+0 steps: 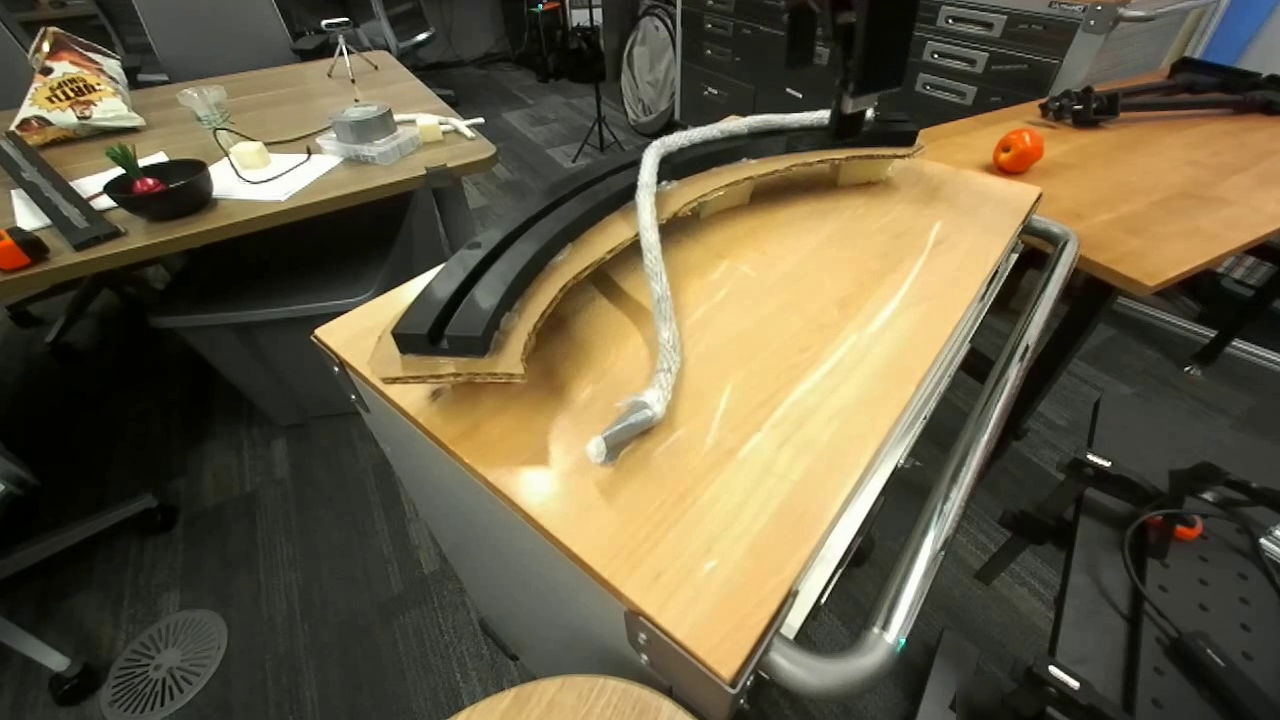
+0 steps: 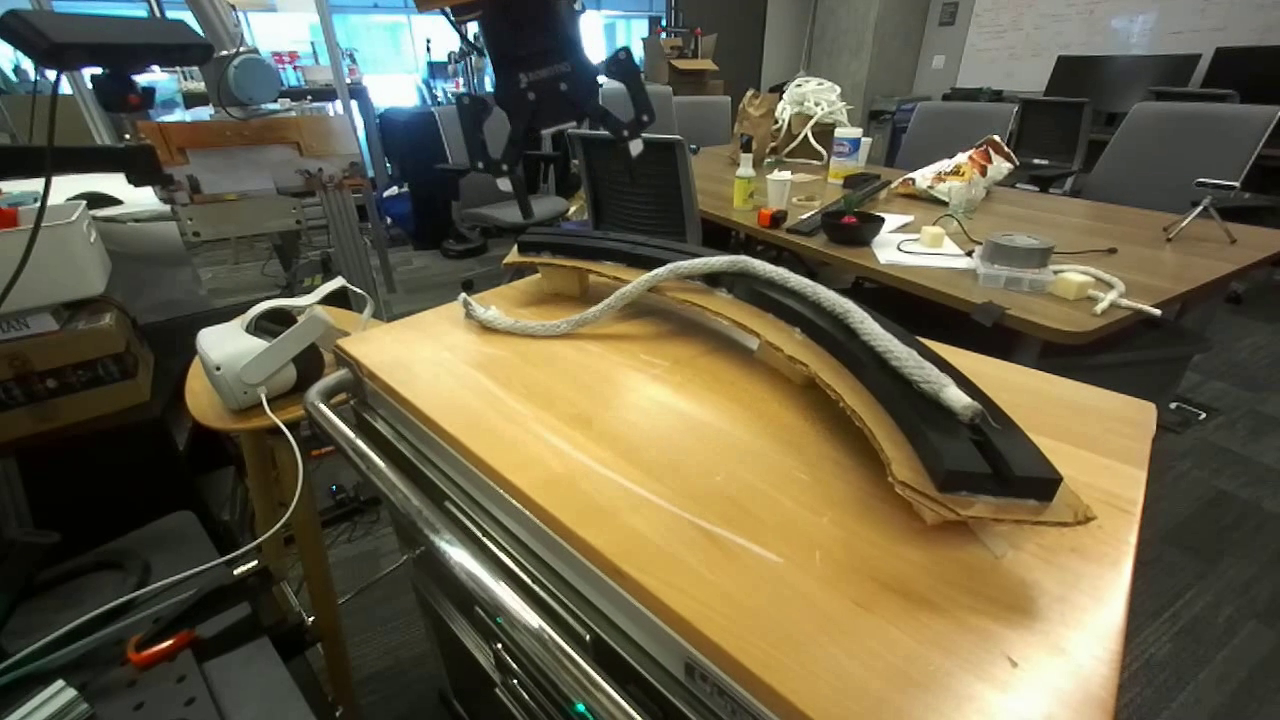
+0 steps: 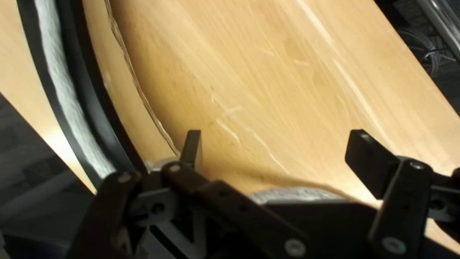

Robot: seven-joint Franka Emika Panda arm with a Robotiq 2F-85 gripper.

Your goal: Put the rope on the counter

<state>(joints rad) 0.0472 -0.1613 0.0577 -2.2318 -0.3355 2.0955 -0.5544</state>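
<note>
The rope (image 1: pixel 652 260) is a light-grey cord. It lies partly along the black curved channel (image 1: pixel 490 265), crosses the cardboard edge, and its taped end rests on the wooden counter (image 1: pixel 800 350). In another exterior view the rope (image 2: pixel 740 265) bends in an S over the counter (image 2: pixel 700 480). In the wrist view the rope (image 3: pixel 66 90) runs on the channel at left, and part shows below the jaws above the wood (image 3: pixel 269 72). My gripper (image 3: pixel 276 147) is open and empty. It hangs above the counter in an exterior view (image 2: pixel 560 155) and is cut off at the top (image 1: pixel 835 80).
A cardboard base (image 1: pixel 560 285) raises the channel. A silver tube rail (image 1: pixel 960 480) runs along one counter side. A cluttered desk (image 1: pixel 430 95) stands beyond a grey bin. A table with a tomato (image 1: pixel 1018 150) and a stool with a white headset (image 2: pixel 265 350) stand close by.
</note>
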